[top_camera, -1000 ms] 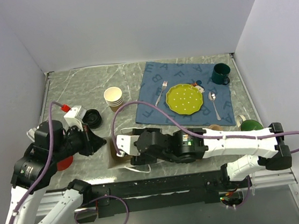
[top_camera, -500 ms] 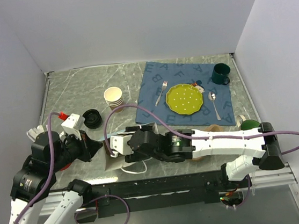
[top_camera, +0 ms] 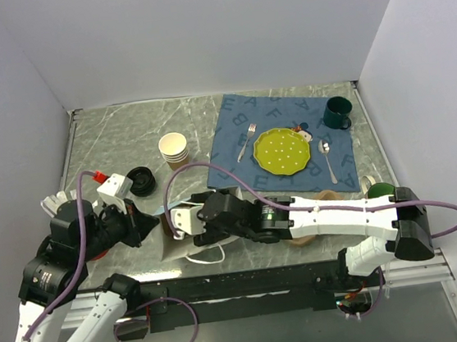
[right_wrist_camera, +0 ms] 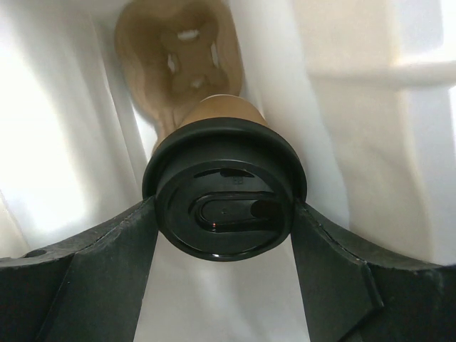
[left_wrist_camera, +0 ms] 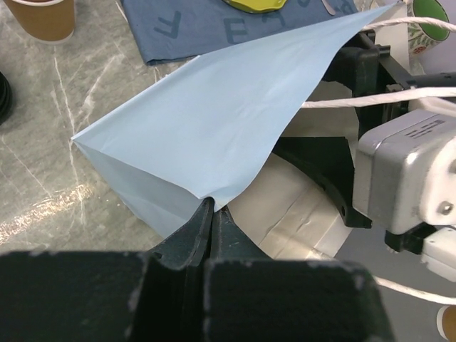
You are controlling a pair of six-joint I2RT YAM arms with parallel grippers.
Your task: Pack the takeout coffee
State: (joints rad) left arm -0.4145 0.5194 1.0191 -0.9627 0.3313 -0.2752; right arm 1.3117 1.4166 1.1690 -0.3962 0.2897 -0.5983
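Observation:
The takeout coffee [right_wrist_camera: 224, 189], a brown paper cup with a black lid, sits between the fingers of my right gripper [right_wrist_camera: 224, 206], which is shut on the lid's sides. Cup and gripper are inside a pale paper bag [right_wrist_camera: 71, 107]. A brown pulp cup carrier [right_wrist_camera: 189, 43] lies at the bag's far end. My left gripper [left_wrist_camera: 211, 206] is shut on the edge of the bag [left_wrist_camera: 214, 107], holding its mouth up. In the top view the bag [top_camera: 175, 241] lies between the two grippers, and the cup is hidden by the right arm [top_camera: 242, 219].
A stack of cream paper cups [top_camera: 174, 150] and a loose black lid [top_camera: 141, 182] stand behind the bag. On the blue cloth [top_camera: 233, 137] at the right lie a green plate [top_camera: 281, 150], fork [top_camera: 247, 142], spoon [top_camera: 327, 158] and dark green mug [top_camera: 337, 111].
The right gripper has pushed left and further into the bag with the cup. The left gripper has kept its hold on the bag's edge and shifted slightly towards me.

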